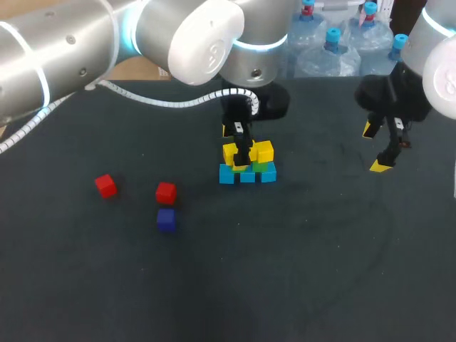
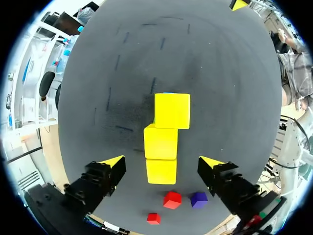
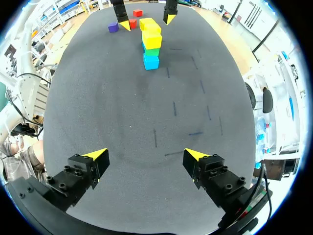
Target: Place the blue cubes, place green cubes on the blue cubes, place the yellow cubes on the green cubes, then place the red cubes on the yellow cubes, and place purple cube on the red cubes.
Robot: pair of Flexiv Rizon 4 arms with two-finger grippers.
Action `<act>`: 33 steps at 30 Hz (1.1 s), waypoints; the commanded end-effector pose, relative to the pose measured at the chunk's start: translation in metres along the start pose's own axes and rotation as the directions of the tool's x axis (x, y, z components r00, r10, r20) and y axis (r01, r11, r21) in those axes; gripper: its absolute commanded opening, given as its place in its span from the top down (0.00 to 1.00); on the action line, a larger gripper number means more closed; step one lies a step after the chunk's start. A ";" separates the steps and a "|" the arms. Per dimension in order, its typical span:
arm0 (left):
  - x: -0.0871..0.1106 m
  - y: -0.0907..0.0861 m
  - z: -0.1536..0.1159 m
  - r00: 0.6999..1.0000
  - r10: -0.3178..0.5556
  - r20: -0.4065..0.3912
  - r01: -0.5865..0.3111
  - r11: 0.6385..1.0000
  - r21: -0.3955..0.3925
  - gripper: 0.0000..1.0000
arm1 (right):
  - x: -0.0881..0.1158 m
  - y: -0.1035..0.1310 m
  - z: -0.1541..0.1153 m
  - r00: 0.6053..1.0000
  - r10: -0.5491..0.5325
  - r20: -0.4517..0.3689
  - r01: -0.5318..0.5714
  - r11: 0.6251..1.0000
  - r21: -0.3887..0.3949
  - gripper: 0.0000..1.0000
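Mid-table stands a stack: a row of blue cubes (image 1: 247, 176), green cubes (image 1: 265, 167) on them, and yellow cubes (image 1: 263, 150) on top. From above, three yellow cubes (image 2: 161, 141) show in a line. My left gripper (image 2: 162, 164) hangs open over the stack, with the nearest yellow cube (image 2: 161, 171) between its fingers and a gap on each side. Two red cubes (image 1: 105, 185) (image 1: 165, 192) and a purple cube (image 1: 166, 219) lie to the left. My right gripper (image 3: 146, 156) is open and empty, raised at the right (image 1: 376, 148), away from the stack (image 3: 151, 44).
The table top (image 1: 299, 271) is a dark mat. The loose red and purple cubes (image 2: 199, 199) lie close together on the stack's left side. Bare mat lies between the stack and my right gripper.
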State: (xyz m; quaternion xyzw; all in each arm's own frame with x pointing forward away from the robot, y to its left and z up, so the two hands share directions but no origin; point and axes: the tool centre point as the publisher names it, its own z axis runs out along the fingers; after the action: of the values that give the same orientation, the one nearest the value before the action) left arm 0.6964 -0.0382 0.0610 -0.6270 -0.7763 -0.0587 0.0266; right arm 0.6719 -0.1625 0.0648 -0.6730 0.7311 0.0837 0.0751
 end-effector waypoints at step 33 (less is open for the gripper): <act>0.090 0.001 -0.075 0.968 -0.252 0.018 0.252 0.958 -0.139 0.00 | 0.000 -0.001 0.001 1.000 -0.001 0.001 0.001 1.000 -0.001 0.00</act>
State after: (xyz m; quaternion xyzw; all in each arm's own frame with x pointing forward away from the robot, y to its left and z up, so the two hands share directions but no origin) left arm 0.6760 0.0389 0.1459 -0.5231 -0.8440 -0.1161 -0.0241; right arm 0.6719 -0.1625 0.0648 -0.6730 0.7311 0.0837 0.0751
